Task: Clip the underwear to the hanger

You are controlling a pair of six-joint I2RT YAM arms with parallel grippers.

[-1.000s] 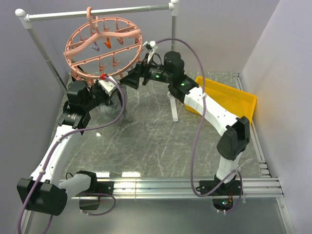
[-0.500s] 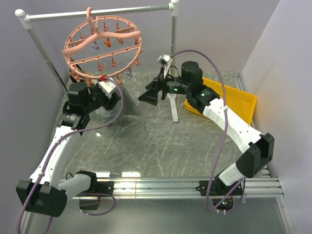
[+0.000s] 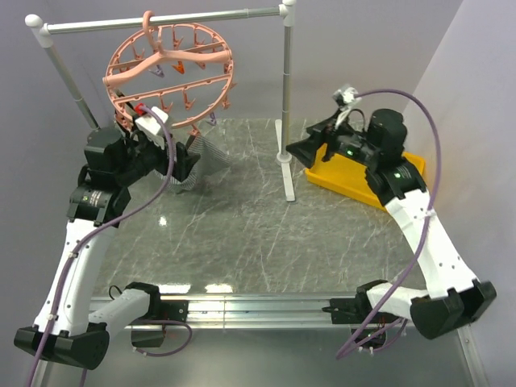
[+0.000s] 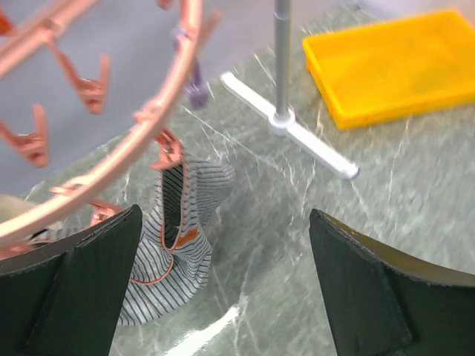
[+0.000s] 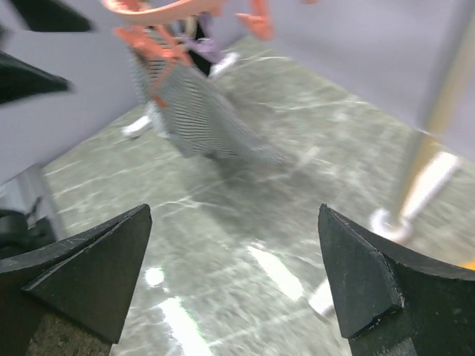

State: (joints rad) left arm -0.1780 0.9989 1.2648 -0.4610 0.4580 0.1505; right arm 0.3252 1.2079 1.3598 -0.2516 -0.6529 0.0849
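Soft striped underwear point(image 4: 204, 189) hangs, seemingly clipped, from round hanger point(image 4: 179, 74).

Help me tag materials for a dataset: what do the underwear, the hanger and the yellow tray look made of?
Underwear: soft cloth, woven or knitted, matte; it droops in folds and shows fine stripes.
Hanger: most likely moulded plastic, smooth, one even salmon pink with a slight sheen.
Tray: probably rigid plastic, uniformly bright yellow, smooth, with stiff straight walls.

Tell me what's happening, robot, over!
Left gripper open, empty. Right gripper open, empty. Underwear hangs clipped on the hanger. Rail post between right gripper and hanger.
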